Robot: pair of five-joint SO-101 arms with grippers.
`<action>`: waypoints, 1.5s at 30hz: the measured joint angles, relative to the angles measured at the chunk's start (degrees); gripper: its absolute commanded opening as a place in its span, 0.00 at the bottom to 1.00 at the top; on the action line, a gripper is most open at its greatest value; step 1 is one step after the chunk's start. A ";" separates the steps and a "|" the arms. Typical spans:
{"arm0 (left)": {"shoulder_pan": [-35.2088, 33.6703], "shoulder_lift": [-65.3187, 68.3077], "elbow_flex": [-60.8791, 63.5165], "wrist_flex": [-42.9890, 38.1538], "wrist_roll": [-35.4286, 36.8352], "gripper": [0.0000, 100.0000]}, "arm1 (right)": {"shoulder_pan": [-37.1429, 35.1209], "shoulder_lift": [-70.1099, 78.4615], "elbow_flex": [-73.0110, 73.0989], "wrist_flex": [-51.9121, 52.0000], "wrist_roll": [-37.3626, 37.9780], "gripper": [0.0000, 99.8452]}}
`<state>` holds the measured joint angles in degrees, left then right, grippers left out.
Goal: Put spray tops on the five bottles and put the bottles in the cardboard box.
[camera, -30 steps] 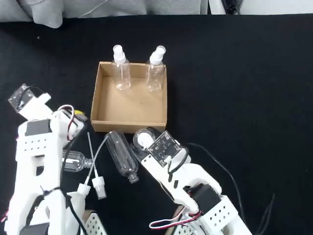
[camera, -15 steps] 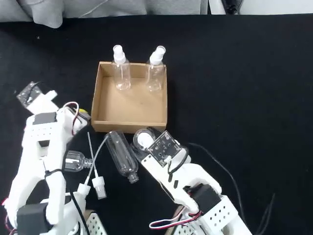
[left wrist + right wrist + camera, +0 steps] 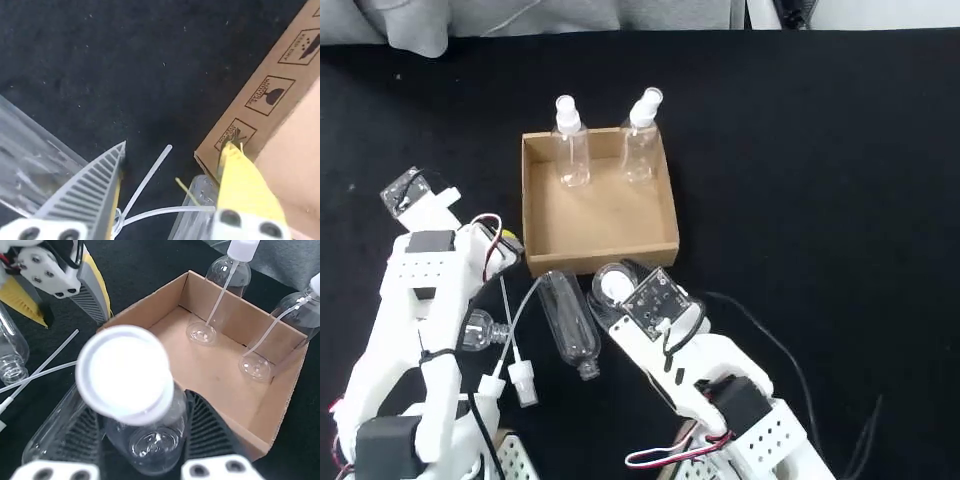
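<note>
The left hand (image 3: 175, 150) has come forward and sideways to the cardboard box (image 3: 602, 257), and its yellow finger now lies at the near corner of the box. The box has slid a little away from this hand and turned slightly, and the capped bottles (image 3: 570, 155) inside moved with it. The fingers of this hand are apart and hold nothing; the thin tubes of the loose spray tops (image 3: 523, 380) lie under them. The right hand (image 3: 144, 407) has stayed still, clamped on a third bottle (image 3: 125, 367) with its top on, and the near wall of the box is just in front of it. The drop place has probably shifted a little, and two open bottles (image 3: 568, 322) near the left hand are not yet capped
</note>
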<state>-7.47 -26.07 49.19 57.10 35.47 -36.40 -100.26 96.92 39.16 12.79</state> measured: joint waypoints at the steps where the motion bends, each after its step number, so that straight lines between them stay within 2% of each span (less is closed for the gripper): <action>1: 0.09 0.00 0.00 0.09 0.00 0.27 | 0.00 0.00 0.00 0.00 0.00 0.02; 13: -1.32 0.00 0.00 0.35 -0.18 0.27 | 0.00 0.00 -0.44 1.49 0.00 0.02; 19: -5.01 0.00 0.00 0.35 0.00 0.27 | 0.26 -0.09 -7.03 8.70 -2.37 0.02; 23: -5.98 0.00 0.00 0.35 0.00 0.27 | 2.37 -0.09 -9.23 8.88 -2.64 0.02; 39: -7.56 0.00 0.00 0.35 0.00 0.27 | 2.46 0.18 -21.71 9.41 -2.64 0.02; 45: -7.56 0.00 0.00 0.35 0.00 0.27 | 2.46 11.43 -30.15 8.97 -3.08 0.02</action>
<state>-15.03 -26.07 49.19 57.45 35.47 -33.93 -88.84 66.77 48.13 9.71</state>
